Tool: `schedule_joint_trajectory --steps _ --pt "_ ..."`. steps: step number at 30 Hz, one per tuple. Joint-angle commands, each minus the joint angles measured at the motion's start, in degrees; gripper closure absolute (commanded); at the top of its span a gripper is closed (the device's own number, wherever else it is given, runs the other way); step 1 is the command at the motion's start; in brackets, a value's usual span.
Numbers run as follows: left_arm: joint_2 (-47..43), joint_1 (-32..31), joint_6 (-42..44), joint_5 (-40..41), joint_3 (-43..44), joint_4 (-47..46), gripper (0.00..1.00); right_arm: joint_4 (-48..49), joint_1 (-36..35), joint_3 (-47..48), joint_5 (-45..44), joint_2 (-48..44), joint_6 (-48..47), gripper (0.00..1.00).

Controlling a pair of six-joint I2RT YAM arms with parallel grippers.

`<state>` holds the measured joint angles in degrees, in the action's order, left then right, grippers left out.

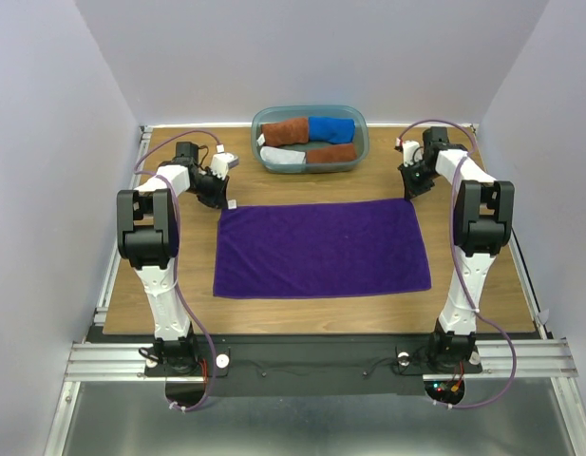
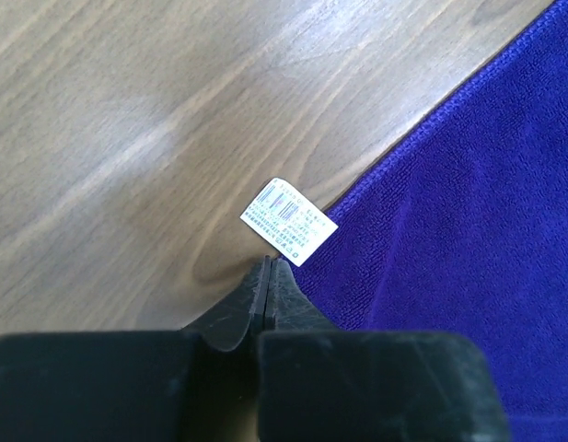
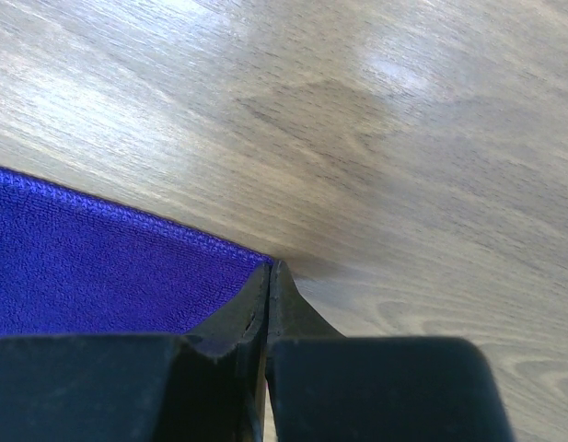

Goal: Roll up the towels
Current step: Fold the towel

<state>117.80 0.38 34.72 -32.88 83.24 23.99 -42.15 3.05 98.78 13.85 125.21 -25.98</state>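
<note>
Both jaws are pressed together: I see the left gripper (image 2: 268,267) at the far-left corner of the purple towel (image 1: 321,249), beside its white tag (image 2: 288,221), and the right gripper (image 3: 270,269) at the far-right corner.

The purple towel (image 1: 321,249) is a deep, even violet with a fine fuzzy weave. Just ahead of the black left gripper (image 2: 268,267), its tag (image 2: 288,221) is white with tiny dark print and barcode stripes. Around the black right gripper (image 3: 270,269), the table (image 1: 368,313) shows light brown wood grain with pale streaks. Further beyond both grippers, the teal-grey tub (image 1: 359,128) holds rust-brown towels (image 1: 285,131), a bright blue towel (image 1: 330,129) and a pale grey towel (image 1: 283,158).
</note>
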Motion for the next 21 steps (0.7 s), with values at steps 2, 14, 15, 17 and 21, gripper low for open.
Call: schedule_joint_trajectory --steps 2,14,15,17,21 --pt "-3.01 -0.29 0.70 -0.51 -1.24 5.11 1.00 -3.46 0.38 0.09 0.57 -1.54 -0.65 0.99" --pt "-1.17 -0.21 -1.32 0.37 9.56 4.75 1.00 -4.34 0.47 3.52 2.06 -1.19 0.66 0.99" --pt "-1.08 -0.21 -1.58 0.36 10.35 4.40 1.00 -4.34 0.47 3.78 2.15 -1.11 0.66 0.99" --pt "-0.82 -0.21 -1.76 0.01 11.24 4.40 1.00 -4.26 0.47 3.87 2.06 -1.19 0.66 0.99" --pt "-0.82 -0.21 -1.76 -0.16 11.77 4.40 1.00 -4.26 0.73 4.31 2.15 -1.02 0.66 0.99"
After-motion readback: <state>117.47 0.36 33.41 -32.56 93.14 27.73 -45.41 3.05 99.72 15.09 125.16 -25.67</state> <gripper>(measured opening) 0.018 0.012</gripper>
